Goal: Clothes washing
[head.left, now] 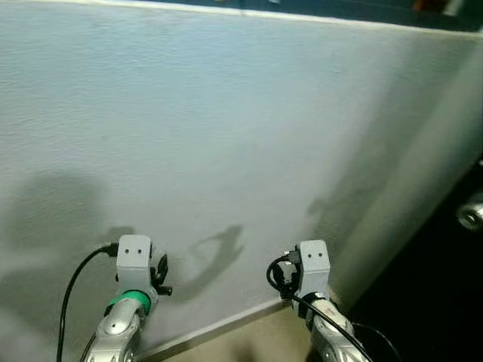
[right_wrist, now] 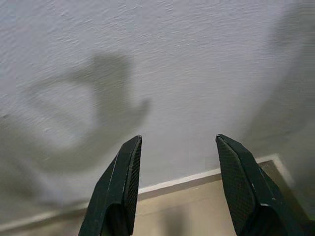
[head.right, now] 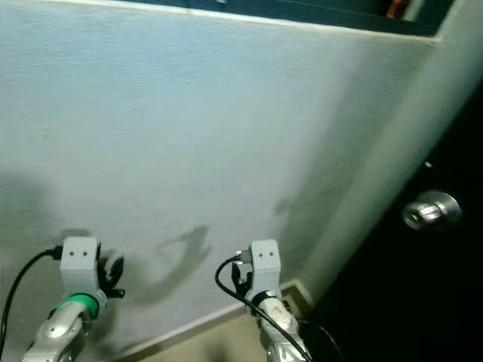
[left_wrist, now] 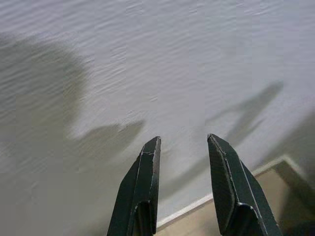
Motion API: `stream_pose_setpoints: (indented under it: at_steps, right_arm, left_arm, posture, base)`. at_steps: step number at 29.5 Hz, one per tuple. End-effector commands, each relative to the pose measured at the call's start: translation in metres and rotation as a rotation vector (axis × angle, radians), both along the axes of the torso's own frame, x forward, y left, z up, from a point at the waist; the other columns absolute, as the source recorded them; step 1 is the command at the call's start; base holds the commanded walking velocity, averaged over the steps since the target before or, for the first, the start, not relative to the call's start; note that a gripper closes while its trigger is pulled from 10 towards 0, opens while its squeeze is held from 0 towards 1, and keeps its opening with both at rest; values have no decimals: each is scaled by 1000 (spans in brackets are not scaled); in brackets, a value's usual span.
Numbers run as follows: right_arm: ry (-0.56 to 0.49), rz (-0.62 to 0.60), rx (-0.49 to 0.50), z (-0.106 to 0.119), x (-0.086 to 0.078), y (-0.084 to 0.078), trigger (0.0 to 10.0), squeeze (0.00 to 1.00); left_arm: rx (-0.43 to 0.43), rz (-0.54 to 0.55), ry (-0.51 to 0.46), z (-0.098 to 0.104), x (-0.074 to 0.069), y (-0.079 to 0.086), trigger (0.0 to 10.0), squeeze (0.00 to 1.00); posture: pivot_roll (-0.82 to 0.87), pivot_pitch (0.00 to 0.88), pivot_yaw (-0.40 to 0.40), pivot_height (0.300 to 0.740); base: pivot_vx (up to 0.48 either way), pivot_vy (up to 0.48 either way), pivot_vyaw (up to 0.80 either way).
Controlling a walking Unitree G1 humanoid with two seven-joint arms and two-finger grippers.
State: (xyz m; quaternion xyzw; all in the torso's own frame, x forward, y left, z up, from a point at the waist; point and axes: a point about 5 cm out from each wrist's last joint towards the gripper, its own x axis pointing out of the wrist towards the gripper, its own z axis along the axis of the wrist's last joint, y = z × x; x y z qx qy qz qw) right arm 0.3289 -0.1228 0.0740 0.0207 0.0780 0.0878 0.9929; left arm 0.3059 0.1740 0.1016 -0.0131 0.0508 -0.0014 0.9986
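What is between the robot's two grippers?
Nothing solid. Between the left gripper and right gripper is plain white wall with a gripper shadow, in the left eye view.

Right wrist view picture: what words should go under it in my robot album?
The right gripper, empty, holds its two black fingers open toward a white wall and its baseboard.

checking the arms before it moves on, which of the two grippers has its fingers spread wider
The right gripper: its wrist view shows a clearly broader gap between the two black fingers. The left gripper is also open, but its fingers stand closer together. Both face the white wall, holding nothing.
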Motion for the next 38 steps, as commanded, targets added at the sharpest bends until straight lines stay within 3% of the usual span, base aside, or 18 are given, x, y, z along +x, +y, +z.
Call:
stream_pose_setpoints:
  at_steps: [1,5,21,26,28,38]
  right_arm:
    - [3,-21,5,-1,-1,-7,10000,0]
    - [-16,-3,-2,2,-1,-7,10000,0]
    - [-76,13,23,13,-1,-6,10000,0]
    - [-73,3,30,13,-2,-7,10000,0]
    - [-71,0,27,12,-2,-7,10000,0]
    - [-57,-20,86,11,-2,-3,10000,0]
  left_arm:
    - [-16,-19,-4,-1,-1,-5,10000,0]
    - [52,-59,-7,-4,-2,-10,10000,0]
    - [55,-98,-21,0,-2,-12,10000,0]
    - [-33,-22,7,-4,-1,-10,10000,0]
    - [-124,13,-20,-2,-1,-10,10000,0]
    - [-52,-47,7,-1,0,-8,10000,0]
  posture:
    - [-26,20,-40,740]
    - [-38,21,-41,740]
    - [-47,19,-37,740]
    - [-43,23,-37,740]
    - [-39,23,-37,740]
    - [-21,17,-13,740]
  base:
    - [0,0,-800]
    - [0,0,-800]
    - [0,0,-800]
    - [0,0,-800]
    - [0,0,-800]
    - [0,0,-800]
